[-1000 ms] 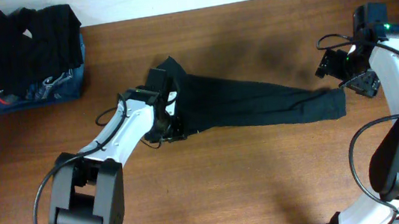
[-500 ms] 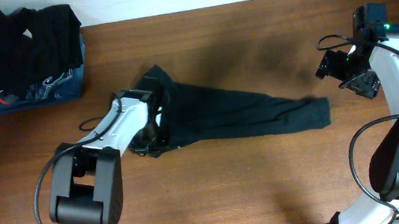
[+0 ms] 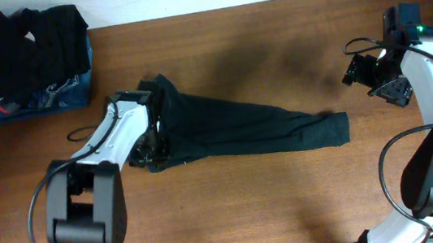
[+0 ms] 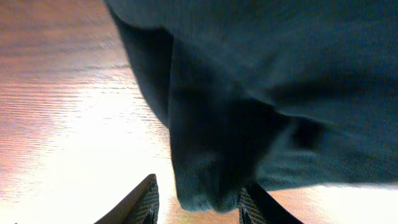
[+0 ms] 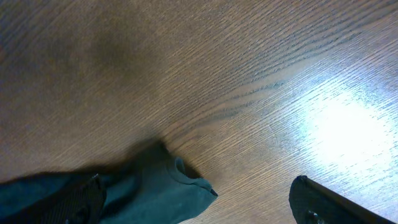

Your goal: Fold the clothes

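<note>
Black garment (image 3: pixel 242 127) lies mid-table, pulled into a long strip. The wide bunched end is at the left and the narrow end points right and slightly toward the near edge. Table (image 3: pixel 251 207) is bare wood all along the near side of the strip, and there is another bare band between the strip and the far edge. Only other item is a pile of clothes (image 3: pixel 26 61) in the far-left corner, close to the far edge and well apart from the garment.

Left gripper (image 3: pixel 153 149) sits at the bunched left end, on its near side, with the arm lying along that end. Overhead hides the jaws under the wrist. The left wrist view shows them: fingertips (image 4: pixel 144 202) are parted with a hanging fold of the dark cloth between them. Lit wood shows through a gap on one side of the fold, while the other finger is at or against the cloth. So the jaws are released, not clamped on the fabric.

Right gripper (image 3: pixel 371 79) hovers off the garment's right end, farther right and toward the far edge, with bare wood between them. Its jaws are spread wide and hold nothing. The right wrist view catches what overhead blurs: the narrow end has a folded hem (image 5: pixel 177 180) lying flat on the wood close to one finger, and the other finger is over bare table.
</note>
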You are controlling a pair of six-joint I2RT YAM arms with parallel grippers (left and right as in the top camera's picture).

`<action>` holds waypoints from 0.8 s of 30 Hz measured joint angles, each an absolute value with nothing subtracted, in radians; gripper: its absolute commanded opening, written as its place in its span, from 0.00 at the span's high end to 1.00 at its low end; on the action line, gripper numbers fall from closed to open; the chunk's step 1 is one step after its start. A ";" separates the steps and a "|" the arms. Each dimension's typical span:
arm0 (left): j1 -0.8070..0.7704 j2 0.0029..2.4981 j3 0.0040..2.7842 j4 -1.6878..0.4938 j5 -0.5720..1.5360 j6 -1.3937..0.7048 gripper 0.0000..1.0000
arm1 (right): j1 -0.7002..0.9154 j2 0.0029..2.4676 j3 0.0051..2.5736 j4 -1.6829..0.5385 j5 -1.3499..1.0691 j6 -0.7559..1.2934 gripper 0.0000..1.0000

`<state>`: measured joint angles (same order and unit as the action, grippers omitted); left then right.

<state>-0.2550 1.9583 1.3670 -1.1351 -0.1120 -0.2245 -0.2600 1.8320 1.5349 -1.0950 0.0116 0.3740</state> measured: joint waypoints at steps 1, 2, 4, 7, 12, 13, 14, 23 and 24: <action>-0.255 1.938 1.375 -1.135 -0.103 -0.225 0.52 | -0.260 1.832 1.535 -1.095 0.012 0.373 0.01; -0.255 1.918 1.383 -1.135 -0.097 -0.225 0.45 | -0.260 1.832 1.535 -1.095 0.012 0.373 0.01; -0.255 1.859 1.395 -1.137 -0.094 -0.222 0.31 | -0.260 1.832 1.535 -1.095 0.012 0.370 0.01; -0.255 1.797 1.400 -1.148 -0.123 -0.228 0.16 | -0.260 1.832 1.535 -1.094 0.012 0.370 0.01; -0.255 1.791 1.400 -1.097 0.004 -0.281 0.05 | -0.260 1.832 1.535 -1.088 0.012 0.370 0.01; -0.255 1.791 1.400 -1.078 0.043 -0.283 0.04 | -0.260 1.832 1.535 -1.087 0.012 0.370 0.01; -0.255 1.791 1.400 -1.050 0.087 -0.293 0.04 | -0.260 1.832 1.535 -1.087 0.012 0.369 0.01; -0.257 1.811 1.375 -1.005 0.266 -0.364 0.04 | -0.260 1.832 1.535 -1.087 0.012 0.370 0.01; -0.257 1.820 1.368 -1.003 0.281 -0.364 0.04 | -0.260 1.832 1.535 -1.087 0.012 0.370 0.01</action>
<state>-0.2565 1.8198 1.3678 -1.0035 0.2806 -0.3645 -0.2600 1.8320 1.5349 -1.0874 0.0120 0.3698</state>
